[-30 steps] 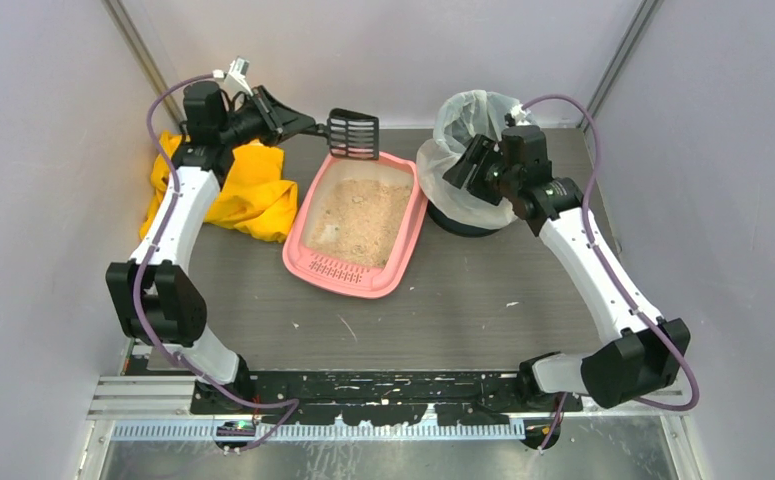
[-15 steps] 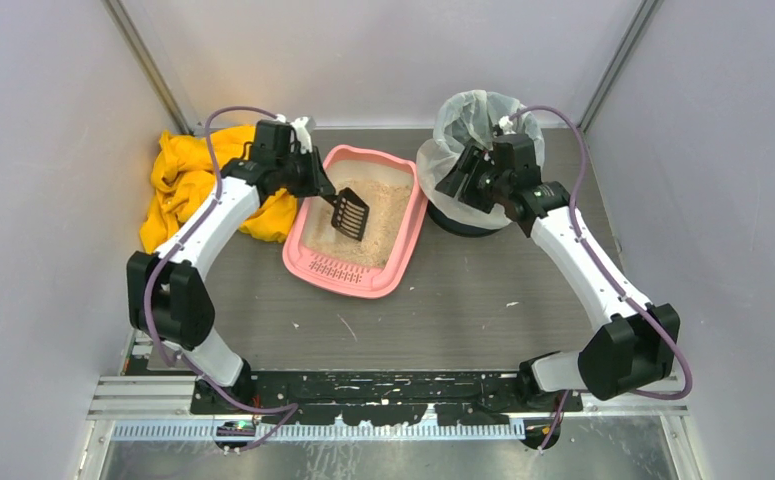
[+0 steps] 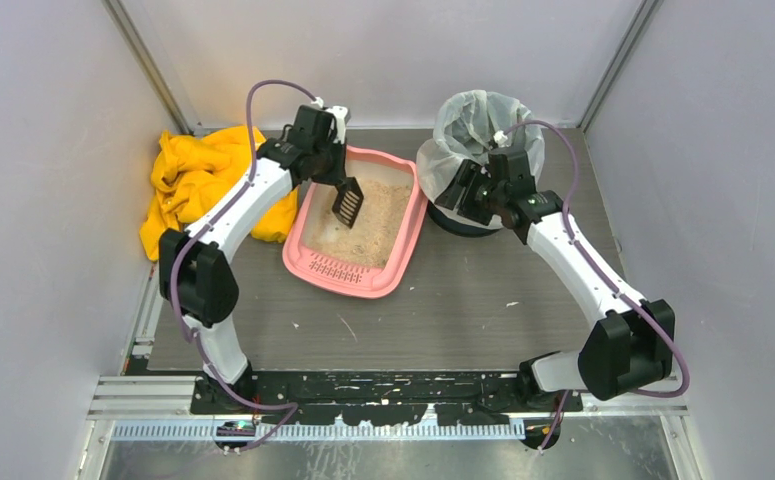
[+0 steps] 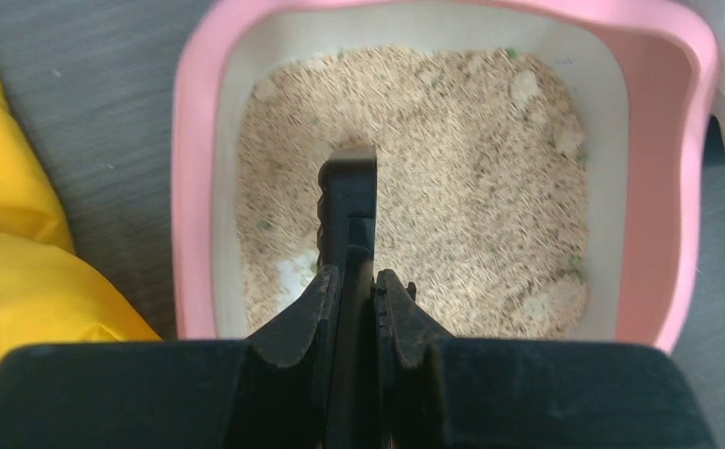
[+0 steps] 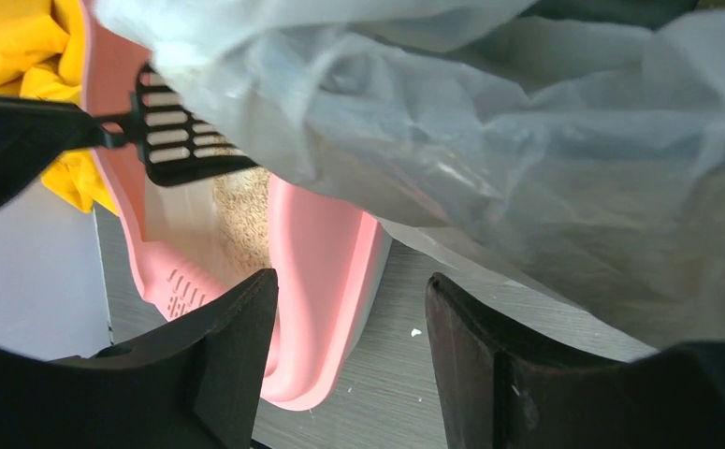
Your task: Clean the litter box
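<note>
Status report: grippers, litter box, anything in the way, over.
Left gripper shut on scoop, blade over the litter. Right gripper open, by the lined bin. Litter box flat on table, lumps in it. Nothing blocking.

The top view looks steeply down from above and behind the arm bases [image 3: 553, 372], taking in the whole surface [image 3: 463, 300]. Each wrist view sits close, facing forward; all three share the litter box [image 3: 348, 283].
</note>
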Available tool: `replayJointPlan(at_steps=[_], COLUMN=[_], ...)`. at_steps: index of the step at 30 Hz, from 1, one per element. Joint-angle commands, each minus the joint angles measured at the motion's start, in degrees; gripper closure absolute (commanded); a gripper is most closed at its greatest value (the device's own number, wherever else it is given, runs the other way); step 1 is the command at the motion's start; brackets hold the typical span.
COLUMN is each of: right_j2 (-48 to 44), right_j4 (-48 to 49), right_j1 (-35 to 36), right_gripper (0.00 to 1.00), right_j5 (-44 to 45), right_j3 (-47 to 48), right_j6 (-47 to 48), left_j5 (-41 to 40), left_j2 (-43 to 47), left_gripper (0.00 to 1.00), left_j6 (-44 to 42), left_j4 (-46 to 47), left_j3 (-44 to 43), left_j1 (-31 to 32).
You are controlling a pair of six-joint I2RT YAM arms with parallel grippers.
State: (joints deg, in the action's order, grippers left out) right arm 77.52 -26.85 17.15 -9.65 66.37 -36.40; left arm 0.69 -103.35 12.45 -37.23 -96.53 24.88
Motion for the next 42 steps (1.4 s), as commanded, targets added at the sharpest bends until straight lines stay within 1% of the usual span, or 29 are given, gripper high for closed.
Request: replayJointPlan(at_steps=[1,6,10,16,20,24,25,27,30,36,39,42], right_j2=[-1.9,-2.7,-3.2,-3.8,-3.5,-3.1,-3.0,-2.9,-3.0,-3.3,-3.6,-4.2], right_j4=[2.0,1.5,1.3,0.6,0.7,1.0,1.1,1.1,0.0,-2.0,-1.8,-0.9], right_j1=[0.1,0.1,0.1,-0.4,-0.5,-0.6,-0.6,-0.6,-0.6,-1.5,-1.5,-1.5], right_gripper=[0.36,0.36,0.36,0.37,0.37,0.36,0.37,0.37,0.37,0.37,0.37,0.37], right_j5=[-0.6,-0.6,-0.3,0.3,0.4,0.5,0.6,0.8,2.5,4.6,4.6,4.5], right_j3=[-1.1,-2.4,-3.3,-3.9,-3.8,-3.9,-3.9,-4.0,-3.4,-1.8,-2.3,-3.4], right_j6=[1.4,1.9,1.9,2.6,2.5,2.4,2.4,2.4,3.4,5.7,5.2,4.0], left_j5=[-5.6,-6.2,-5.8,-7.5,-6.2,-1.3,1.6,6.1,10.8,13.5,18.0,22.2], left_j2=[-2.8,-4.9,-7.7,-10.5,-11.5,-11.7,-12.0,-13.2,-16.1,-22.0,-23.1,-23.1], left_gripper=[1.00,1.00,1.00,1.00,1.00,1.00,1.00,1.00,1.00,1.00,1.00,1.00], left_j6=[-2.6,-3.6,-6.8,-9.7,-9.6,-6.9,-6.0,-4.7,-4.0,-5.5,-4.0,-2.5], left_j4=[-1.3,-0.9,-2.1,-3.6,-4.6,-4.6,-4.6,-5.8,-10.4,-19.0,-19.7,-19.0], left_j3=[-7.4,-12.0,-15.1,-15.7,-15.1,-14.8,-15.2,-17.3,-22.0,-30.3,-30.6,-29.1], left_j1=[-0.3,-0.4,-0.3,0.6,0.8,0.8,0.7,0.7,0.7,0.4,-0.8,-1.9])
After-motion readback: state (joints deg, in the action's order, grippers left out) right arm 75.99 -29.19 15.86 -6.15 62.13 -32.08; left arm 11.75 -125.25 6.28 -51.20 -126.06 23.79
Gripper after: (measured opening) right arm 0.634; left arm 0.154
